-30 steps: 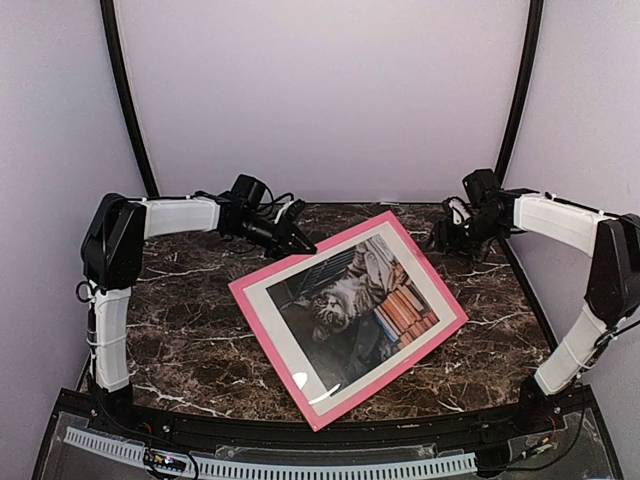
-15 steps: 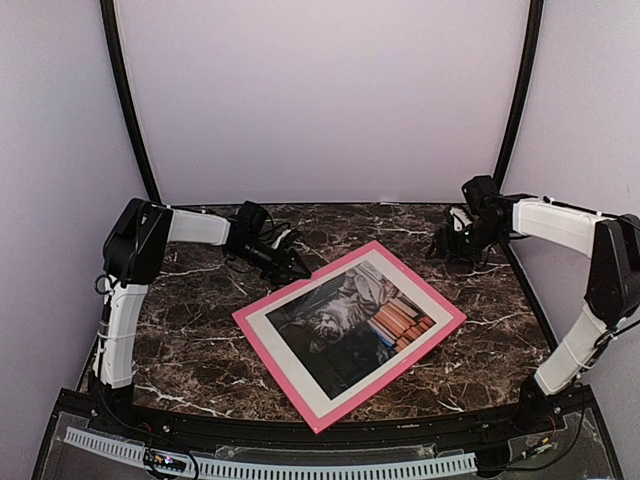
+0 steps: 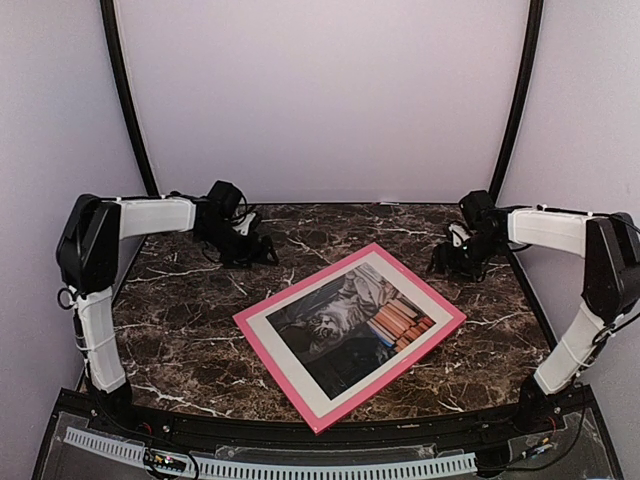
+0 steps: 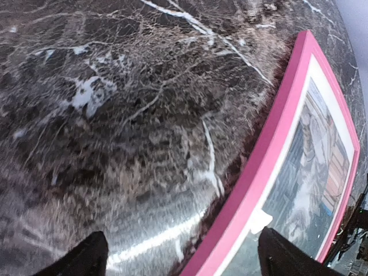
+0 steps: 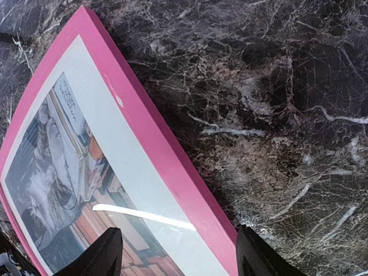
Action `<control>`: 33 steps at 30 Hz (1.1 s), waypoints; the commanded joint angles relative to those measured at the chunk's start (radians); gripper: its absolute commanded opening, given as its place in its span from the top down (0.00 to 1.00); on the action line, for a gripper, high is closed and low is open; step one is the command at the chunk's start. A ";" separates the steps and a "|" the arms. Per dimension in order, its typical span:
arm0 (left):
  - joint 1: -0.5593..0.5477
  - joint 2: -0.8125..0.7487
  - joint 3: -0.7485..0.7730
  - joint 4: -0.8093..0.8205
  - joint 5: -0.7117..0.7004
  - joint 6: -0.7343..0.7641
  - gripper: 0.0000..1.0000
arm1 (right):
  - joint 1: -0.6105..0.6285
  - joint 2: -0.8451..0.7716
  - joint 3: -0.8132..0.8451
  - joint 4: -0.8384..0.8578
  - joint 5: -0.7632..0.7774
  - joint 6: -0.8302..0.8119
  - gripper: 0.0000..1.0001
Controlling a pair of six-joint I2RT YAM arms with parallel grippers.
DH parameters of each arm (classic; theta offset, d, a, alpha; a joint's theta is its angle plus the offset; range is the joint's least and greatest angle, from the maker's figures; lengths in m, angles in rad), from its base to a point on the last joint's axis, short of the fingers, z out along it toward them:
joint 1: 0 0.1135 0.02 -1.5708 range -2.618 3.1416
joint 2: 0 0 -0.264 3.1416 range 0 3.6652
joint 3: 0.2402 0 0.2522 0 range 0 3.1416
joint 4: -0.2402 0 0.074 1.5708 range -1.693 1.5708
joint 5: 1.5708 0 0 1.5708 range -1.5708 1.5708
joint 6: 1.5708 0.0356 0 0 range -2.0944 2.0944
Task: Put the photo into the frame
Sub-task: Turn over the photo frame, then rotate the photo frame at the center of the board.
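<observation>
With the photo (image 3: pixel 350 322) seemingly sitting in the frame (image 5: pixel 155 144) at centre, the left tool (image 3: pixel 262 254) at upper left and the right tool (image 3: pixel 450 262) at upper right are hanging open and empty, going down towards the frame's left and right sides.

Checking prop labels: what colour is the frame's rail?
Pink. The frame shows best in the right wrist view.

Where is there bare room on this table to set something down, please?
Bare table at near left, between the frame and the left arm, and near right, below the frame's right corner. A strip behind the frame's far corner. Crowded around the left gripper and right gripper at the back.
</observation>
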 commanded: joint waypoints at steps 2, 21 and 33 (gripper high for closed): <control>-0.063 -0.391 -0.345 0.069 -0.136 -0.145 0.01 | -0.009 0.033 -0.036 0.033 0.004 0.004 0.28; -0.330 -0.706 -0.913 0.324 -0.161 -0.556 0.08 | -0.010 -0.037 -0.270 0.120 -0.091 0.023 0.19; -0.282 -0.425 -0.744 0.445 -0.088 -0.501 0.27 | 0.104 -0.266 -0.535 0.271 -0.170 0.239 0.20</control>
